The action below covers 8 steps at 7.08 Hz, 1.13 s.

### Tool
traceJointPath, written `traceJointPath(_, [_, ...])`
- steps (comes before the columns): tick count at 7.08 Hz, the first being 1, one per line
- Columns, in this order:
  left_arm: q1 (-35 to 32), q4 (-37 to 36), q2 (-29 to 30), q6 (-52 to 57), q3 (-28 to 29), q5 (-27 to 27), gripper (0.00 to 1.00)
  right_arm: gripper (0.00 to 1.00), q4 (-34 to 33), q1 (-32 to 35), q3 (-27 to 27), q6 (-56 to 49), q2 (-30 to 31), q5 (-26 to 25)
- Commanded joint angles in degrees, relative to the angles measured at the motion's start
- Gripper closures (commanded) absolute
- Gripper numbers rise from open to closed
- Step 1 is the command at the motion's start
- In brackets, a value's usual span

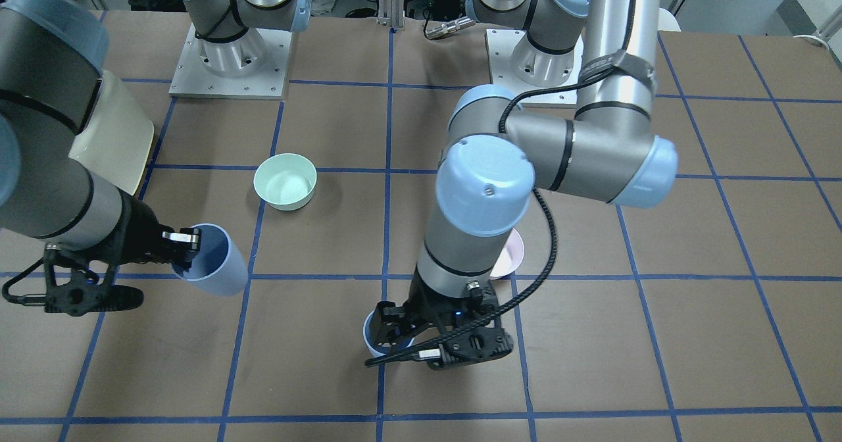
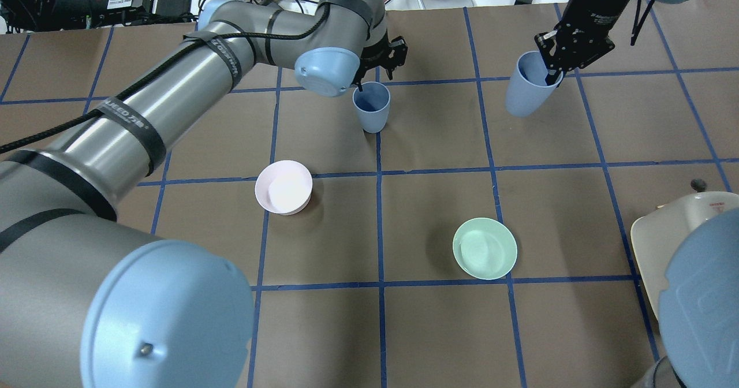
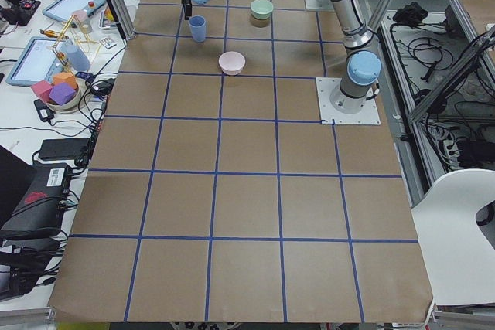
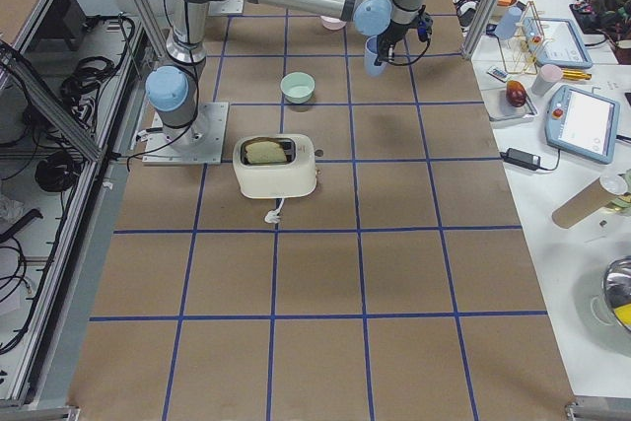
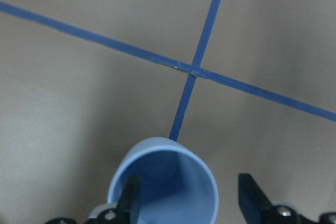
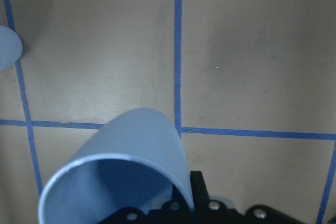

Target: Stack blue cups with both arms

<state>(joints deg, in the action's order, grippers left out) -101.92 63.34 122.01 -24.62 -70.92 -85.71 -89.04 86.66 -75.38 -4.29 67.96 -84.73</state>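
One blue cup (image 2: 371, 106) stands upright on the table on a blue tape line. My left gripper (image 2: 378, 70) is right above it. In the left wrist view this cup (image 5: 163, 182) sits between the spread fingers (image 5: 252, 200), both fingers above the cup; the gripper is open. My right gripper (image 2: 551, 67) is shut on the rim of the second blue cup (image 2: 525, 90) and holds it tilted, one finger inside and one outside. That cup also shows in the front view (image 1: 214, 261) and the right wrist view (image 6: 126, 171).
A pale pink bowl (image 2: 283, 187) and a mint-green bowl (image 2: 485, 248) sit nearer the robot. A cream toaster (image 4: 276, 167) stands at the robot's right side. The operators' desk with tablets and clutter runs along the far table edge.
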Motion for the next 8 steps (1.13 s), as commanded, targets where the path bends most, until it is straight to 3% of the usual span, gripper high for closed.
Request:
traceJointPath(1, [5.39, 9.2, -7.45, 12.69, -0.19, 1.16, 0.0, 1.0, -3.39, 6.91, 0.76, 12.39, -0.28, 2.45])
traceJointPath(2, [6.81, 15.08, -11.32, 14.93, -0.36, 0.98, 0.0, 1.0, -4.64, 8.85, 0.85, 16.11, -0.72, 4.03])
traceJointPath(5, [9.1, 21.63, -20.21, 18.21, -0.54, -0.85, 0.0, 1.0, -13.06, 16.23, 2.25, 28.59, -4.31, 4.05])
traceJointPath(8, [10.87, 28.41, -24.44, 18.03, -4.29, -1.92, 0.0, 1.0, -13.97, 17.31, 6.01, 30.21, -8.18, 3.17])
